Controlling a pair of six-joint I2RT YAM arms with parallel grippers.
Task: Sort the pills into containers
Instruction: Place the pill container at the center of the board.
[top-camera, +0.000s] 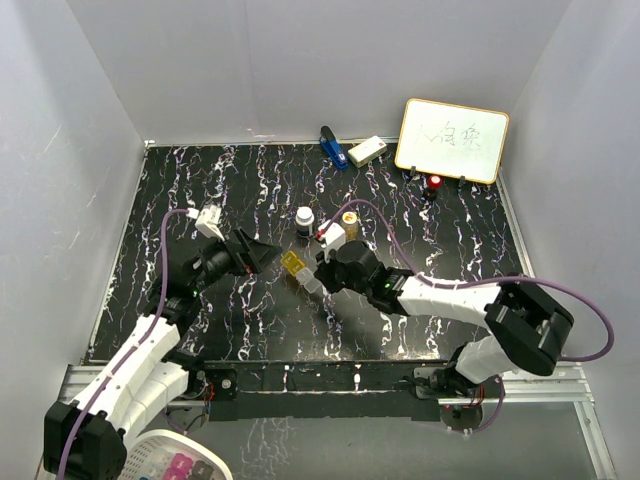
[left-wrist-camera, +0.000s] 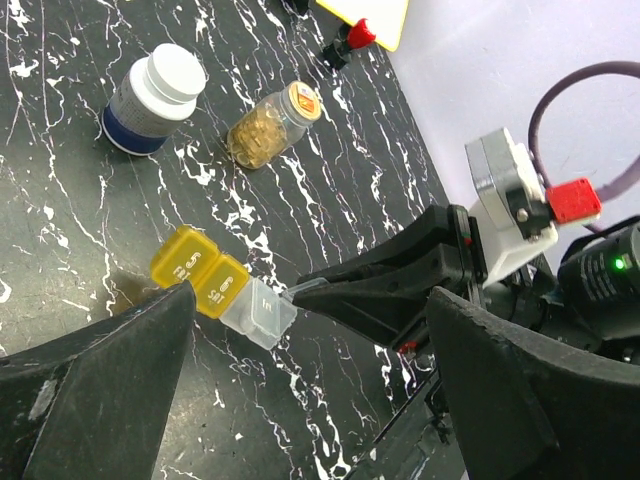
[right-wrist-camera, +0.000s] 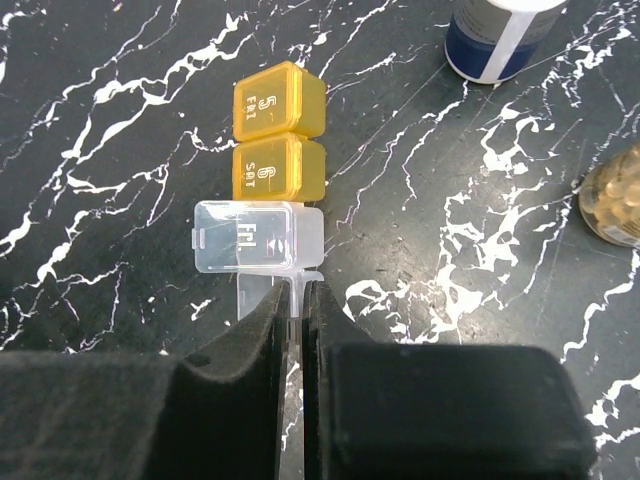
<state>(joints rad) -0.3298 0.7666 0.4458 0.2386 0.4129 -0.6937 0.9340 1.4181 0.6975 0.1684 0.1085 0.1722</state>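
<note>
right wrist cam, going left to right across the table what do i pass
pill box → dark bottle with white cap → amber bottle

Right hand (left-wrist-camera: 305, 290) pinched on the clear end of the yellow-sectioned pill box (left-wrist-camera: 215, 285), white-capped bottle (left-wrist-camera: 155, 95) and amber bottle (left-wrist-camera: 268, 128) beyond.

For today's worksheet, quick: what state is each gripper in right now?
Left gripper: open, holding nothing.
Right gripper: shut on the pill box by its clear lid tab.
</note>
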